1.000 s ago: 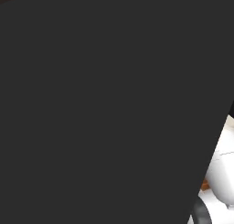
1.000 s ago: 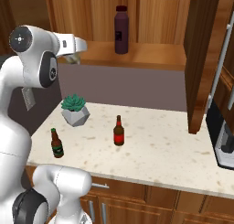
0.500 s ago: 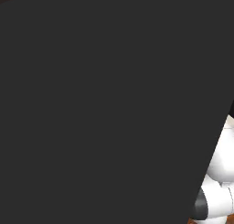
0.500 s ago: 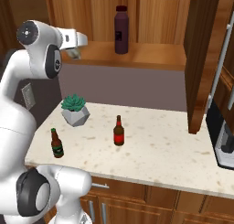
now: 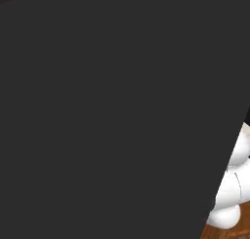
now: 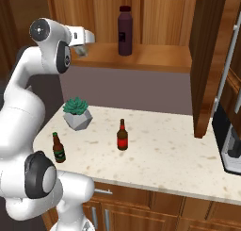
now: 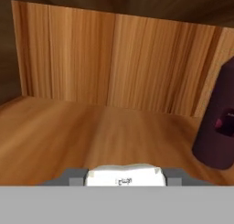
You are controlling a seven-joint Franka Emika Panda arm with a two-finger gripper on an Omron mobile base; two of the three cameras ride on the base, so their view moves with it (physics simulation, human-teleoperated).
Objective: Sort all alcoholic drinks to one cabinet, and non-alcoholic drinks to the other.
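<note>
A simulated kitchen's open wooden cabinet (image 6: 155,60) hangs above a pale speckled counter (image 6: 164,154), its door (image 6: 207,60) swung out to the right. Every place below is given from that cabinet.

A flat dark panel (image 5: 107,111) covers nearly all of the left base view.

The white arm (image 6: 28,98) rises from the lower left of the right base view and reaches up to the cabinet's left end, where the gripper (image 6: 81,49) sits at the front edge of the shelf (image 6: 141,58). In the hand view the two dark tips stand either side of a white carton (image 7: 125,176) with small print on its top, pressed close against it, so the pincer is clamped on the carton just above the shelf floor.

The wide dark purple bottle (image 6: 124,31) stands upright inside the cabinet, toward the middle of the shelf, to the right of the gripper and apart from it. From the hand camera the same bottle shows at the right edge, well forward of the back wall (image 7: 114,63).

Below the cabinet, on the counter, a potted succulent (image 6: 76,113) sits under its left end. A beer bottle with a red label (image 6: 122,136) stands upright beneath the cabinet's middle. A second beer bottle, with a green label (image 6: 58,148), stands upright near the counter's front left corner, well apart from the first.

A dark appliance (image 6: 230,140) stands on the counter past the open door.
</note>
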